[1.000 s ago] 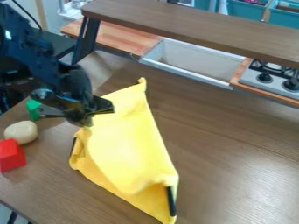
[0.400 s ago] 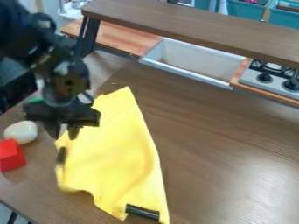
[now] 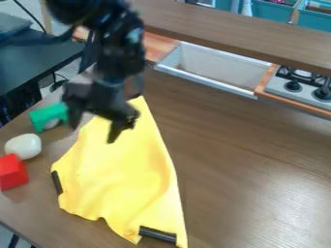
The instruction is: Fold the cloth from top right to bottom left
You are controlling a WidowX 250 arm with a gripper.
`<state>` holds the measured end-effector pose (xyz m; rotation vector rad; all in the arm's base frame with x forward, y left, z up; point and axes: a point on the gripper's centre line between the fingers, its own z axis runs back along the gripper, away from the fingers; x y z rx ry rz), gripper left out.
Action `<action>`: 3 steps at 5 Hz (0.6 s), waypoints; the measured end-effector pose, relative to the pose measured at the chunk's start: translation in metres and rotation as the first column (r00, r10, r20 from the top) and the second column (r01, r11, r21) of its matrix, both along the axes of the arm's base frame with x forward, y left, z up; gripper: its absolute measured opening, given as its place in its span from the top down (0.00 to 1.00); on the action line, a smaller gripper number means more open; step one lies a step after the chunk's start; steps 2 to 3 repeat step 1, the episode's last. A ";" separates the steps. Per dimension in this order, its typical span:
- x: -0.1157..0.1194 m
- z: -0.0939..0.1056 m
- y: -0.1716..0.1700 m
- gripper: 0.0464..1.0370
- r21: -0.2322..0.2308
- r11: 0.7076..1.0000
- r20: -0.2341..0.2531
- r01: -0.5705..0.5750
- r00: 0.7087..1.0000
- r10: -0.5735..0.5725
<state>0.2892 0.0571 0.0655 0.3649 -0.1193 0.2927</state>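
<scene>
Moved the gripper (image 3: 94, 133) up and right from the left edge of the cloth (image 3: 126, 179) and spread its fingers wider. Flattened the bulging cloth, drawing its right edge leftward. Turned the near black strip (image 3: 157, 235) from steep to almost level; shifted the left black strip (image 3: 57, 182). Uncovered more of the green block (image 3: 46, 116).

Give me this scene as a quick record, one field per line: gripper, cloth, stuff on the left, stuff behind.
gripper: gripper over the cloth's far end, fingers apart
cloth: yellow cloth, rumpled, on the table
on left: green block, white rounded object, red block
behind: sink, stove
</scene>
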 end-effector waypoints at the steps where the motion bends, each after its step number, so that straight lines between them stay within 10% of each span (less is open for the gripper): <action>1: 0.020 0.012 -0.023 0.04 -0.003 0.998 -0.029 0.067 0.997 -0.067; 3: 0.020 0.012 -0.023 0.04 -0.003 0.998 -0.029 0.067 0.997 -0.067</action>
